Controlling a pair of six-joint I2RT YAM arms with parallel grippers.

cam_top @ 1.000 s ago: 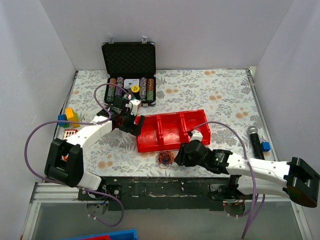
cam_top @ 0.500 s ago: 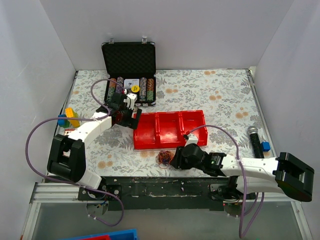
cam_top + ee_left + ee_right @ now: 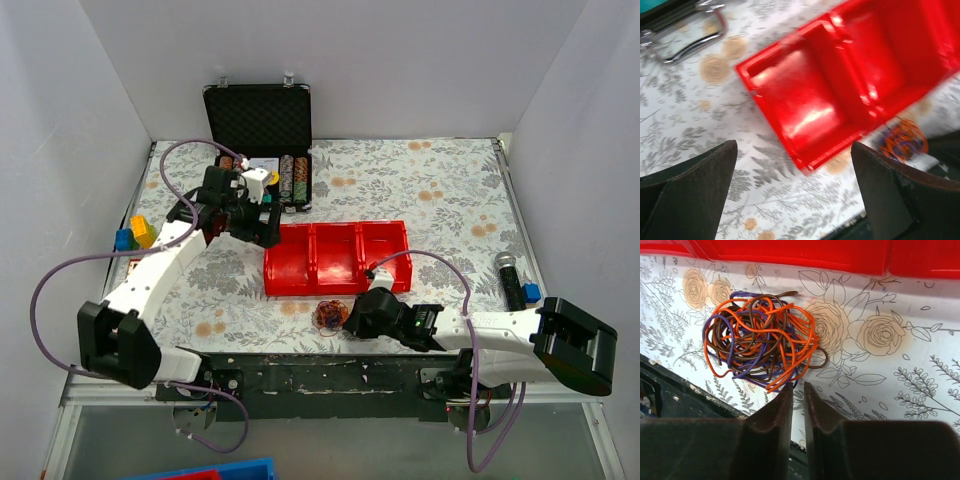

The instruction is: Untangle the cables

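The cables (image 3: 329, 316) are a small clump of orange, purple and brown wires on the floral table near the front edge, just in front of the red tray (image 3: 335, 258). In the right wrist view the clump (image 3: 760, 342) lies just beyond my right gripper (image 3: 798, 386), whose left fingertip touches its near edge. The jaws are nearly together with nothing between them. My left gripper (image 3: 262, 225) is wide open and empty above the tray's left end. In the left wrist view (image 3: 794, 150) the clump (image 3: 902, 140) shows at the right.
The red three-compartment tray (image 3: 805, 100) is empty; its front wall (image 3: 790, 250) shows in the right wrist view. An open case of poker chips (image 3: 258, 130) stands at the back left. Yellow and blue blocks (image 3: 140, 232) lie at the left, a microphone (image 3: 508, 275) and a blue block (image 3: 531, 292) at the right.
My right gripper has moved down beside the clump. My left arm has swung back and left, and the red tray has shifted a little left and straightened.
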